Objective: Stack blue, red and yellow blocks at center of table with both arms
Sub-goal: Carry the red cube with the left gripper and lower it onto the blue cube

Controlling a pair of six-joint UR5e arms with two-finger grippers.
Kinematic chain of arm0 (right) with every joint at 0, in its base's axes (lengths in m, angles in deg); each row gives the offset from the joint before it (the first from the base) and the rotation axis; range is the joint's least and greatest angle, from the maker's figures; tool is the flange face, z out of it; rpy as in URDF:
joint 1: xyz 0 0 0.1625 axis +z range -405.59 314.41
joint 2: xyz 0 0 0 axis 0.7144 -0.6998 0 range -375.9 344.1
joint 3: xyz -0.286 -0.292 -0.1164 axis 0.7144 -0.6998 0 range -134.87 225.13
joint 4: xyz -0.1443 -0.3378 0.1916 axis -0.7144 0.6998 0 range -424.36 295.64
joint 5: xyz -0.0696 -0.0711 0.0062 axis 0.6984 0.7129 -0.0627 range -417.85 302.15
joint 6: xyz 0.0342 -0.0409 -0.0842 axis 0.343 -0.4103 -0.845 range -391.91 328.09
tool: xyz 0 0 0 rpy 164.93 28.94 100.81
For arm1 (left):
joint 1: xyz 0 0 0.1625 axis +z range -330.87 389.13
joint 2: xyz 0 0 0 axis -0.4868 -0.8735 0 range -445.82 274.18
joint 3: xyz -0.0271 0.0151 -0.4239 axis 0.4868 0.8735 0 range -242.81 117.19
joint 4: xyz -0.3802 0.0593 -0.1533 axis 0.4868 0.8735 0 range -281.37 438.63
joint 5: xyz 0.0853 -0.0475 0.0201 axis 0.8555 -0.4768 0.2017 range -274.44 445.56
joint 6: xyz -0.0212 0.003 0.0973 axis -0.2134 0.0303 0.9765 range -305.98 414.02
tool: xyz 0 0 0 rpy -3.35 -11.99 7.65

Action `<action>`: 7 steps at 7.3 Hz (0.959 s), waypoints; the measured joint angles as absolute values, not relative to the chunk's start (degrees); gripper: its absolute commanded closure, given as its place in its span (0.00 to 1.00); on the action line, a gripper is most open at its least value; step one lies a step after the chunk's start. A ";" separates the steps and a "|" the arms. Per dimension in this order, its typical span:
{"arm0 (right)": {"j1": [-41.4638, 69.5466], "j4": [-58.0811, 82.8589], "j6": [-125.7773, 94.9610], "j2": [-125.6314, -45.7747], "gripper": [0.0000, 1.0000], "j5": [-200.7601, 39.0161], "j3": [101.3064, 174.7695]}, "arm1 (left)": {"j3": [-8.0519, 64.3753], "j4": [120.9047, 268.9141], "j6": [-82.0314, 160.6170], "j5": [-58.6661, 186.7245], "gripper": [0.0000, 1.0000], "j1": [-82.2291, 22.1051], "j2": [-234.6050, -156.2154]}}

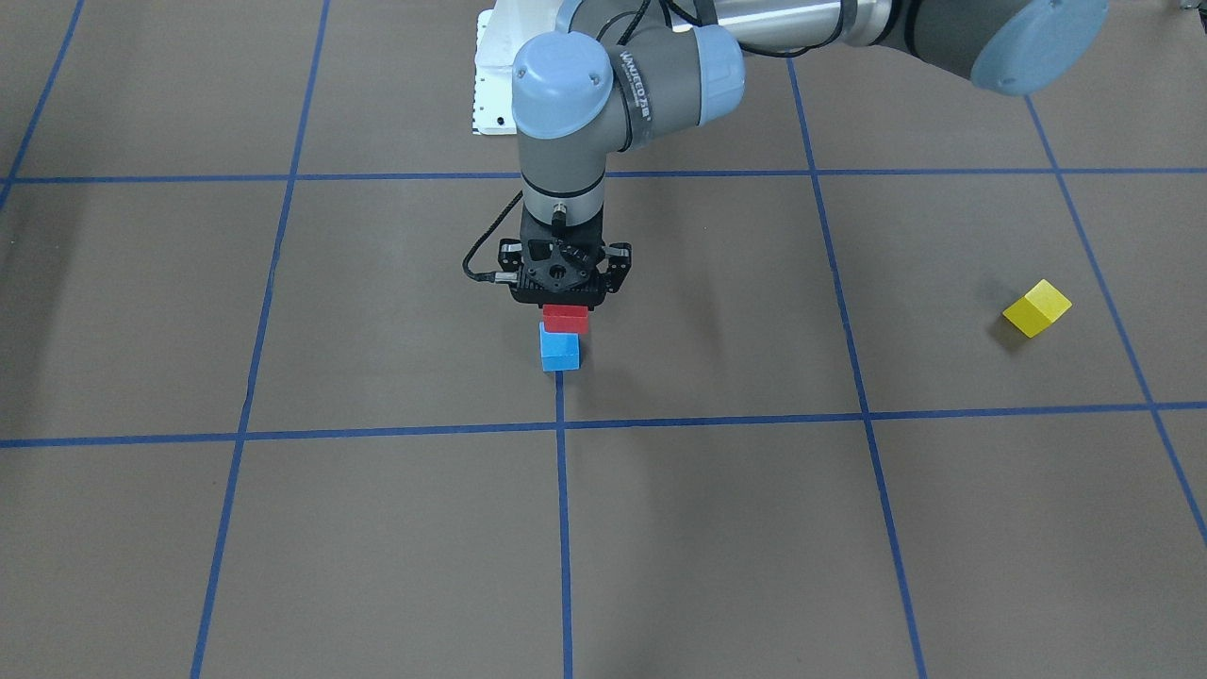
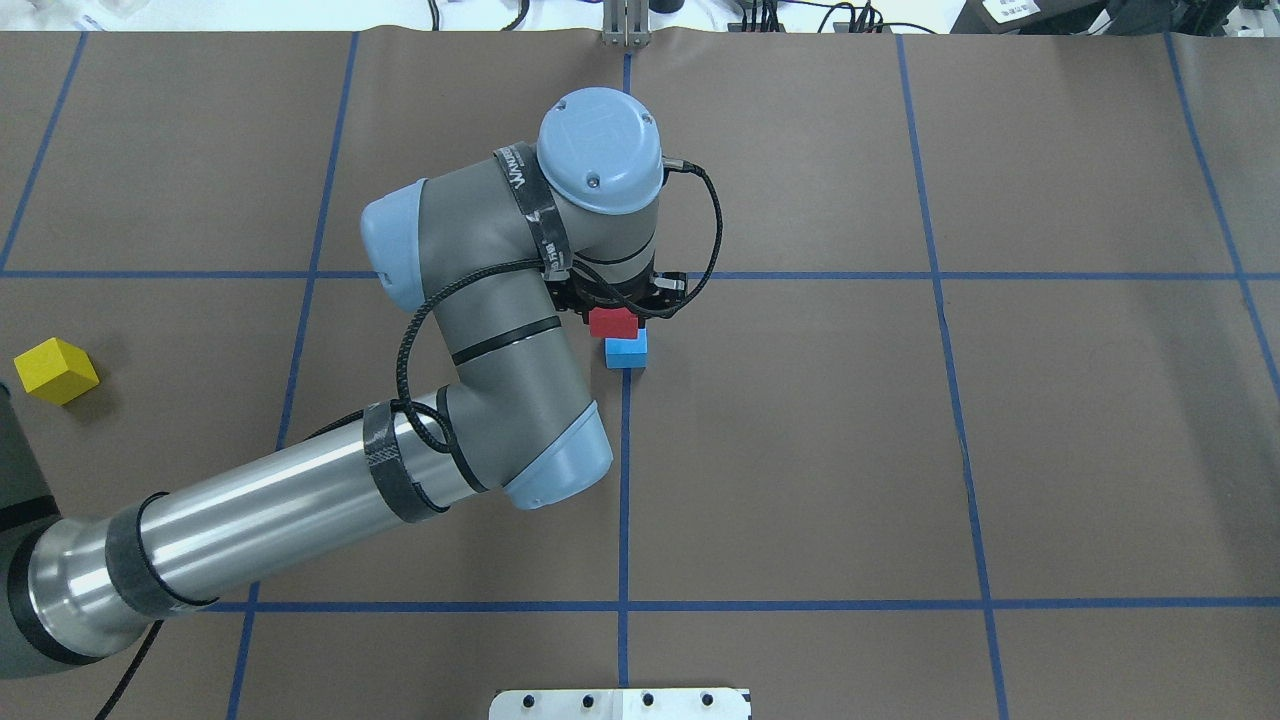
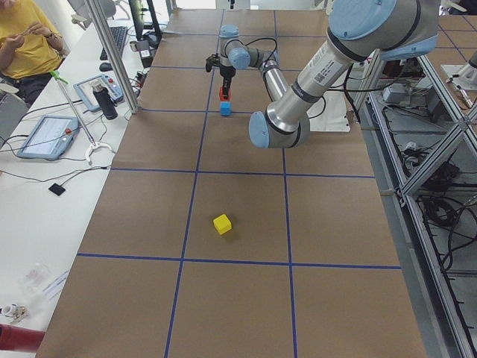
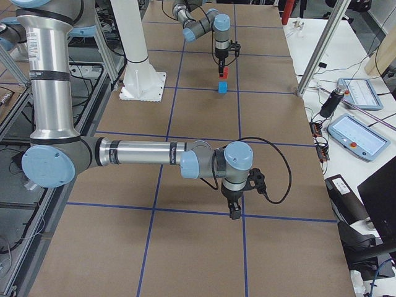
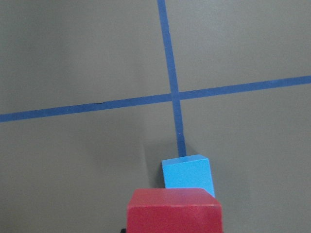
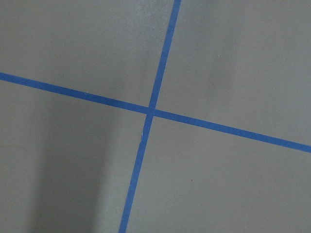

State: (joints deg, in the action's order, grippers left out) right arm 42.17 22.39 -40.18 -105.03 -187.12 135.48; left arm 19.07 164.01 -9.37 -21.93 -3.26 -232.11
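My left gripper is shut on the red block and holds it just above the blue block, slightly off toward the robot. The blue block sits on the table's centre tape line. In the overhead view the red block overlaps the blue block. The left wrist view shows the red block in front of the blue block. The yellow block lies alone far out on my left side. My right gripper hangs over bare table far to my right; I cannot tell whether it is open or shut.
The brown table is marked with a grid of blue tape lines. The white robot base plate is at the near edge. A side table with tablets and a seated person lies beyond the far edge.
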 measured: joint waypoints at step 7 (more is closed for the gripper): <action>42.13 22.39 -40.08 -104.74 0.00 -187.05 135.48 | 12.45 168.78 -10.66 -21.93 0.88 -2.47 -233.23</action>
